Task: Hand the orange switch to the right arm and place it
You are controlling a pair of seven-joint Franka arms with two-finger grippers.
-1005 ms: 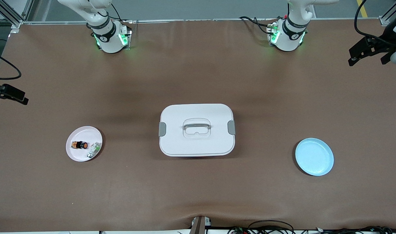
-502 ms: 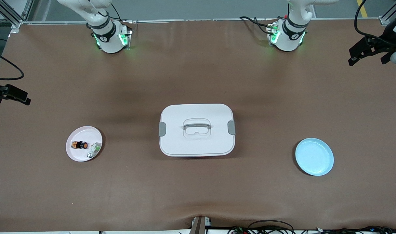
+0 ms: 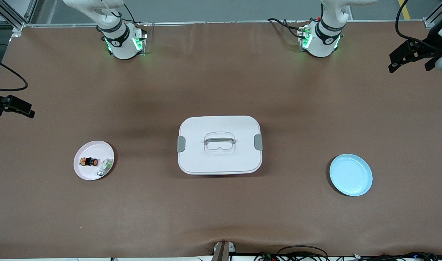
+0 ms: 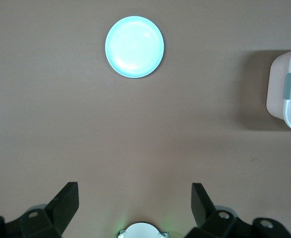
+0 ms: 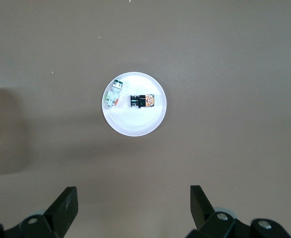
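The orange switch (image 3: 89,161), a stubby black cylinder with an orange end, lies on its side on a small pink plate (image 3: 94,145) toward the right arm's end of the table. It also shows in the right wrist view (image 5: 143,101), on the plate (image 5: 135,125). My right gripper (image 5: 133,190) is open and empty, high over bare table beside that plate. My left gripper (image 4: 134,187) is open and empty, high over bare table at the left arm's end. Both hands sit at the front view's side edges.
A small green-and-white part (image 3: 104,167) lies on the pink plate beside the switch. A white lidded box (image 3: 220,145) with a grey handle stands mid-table. An empty light blue plate (image 3: 351,175) lies toward the left arm's end, also in the left wrist view (image 4: 134,46).
The dark piece of the right arm's hand at the front view's edge has shifted slightly. The switch, plates and box have not moved.
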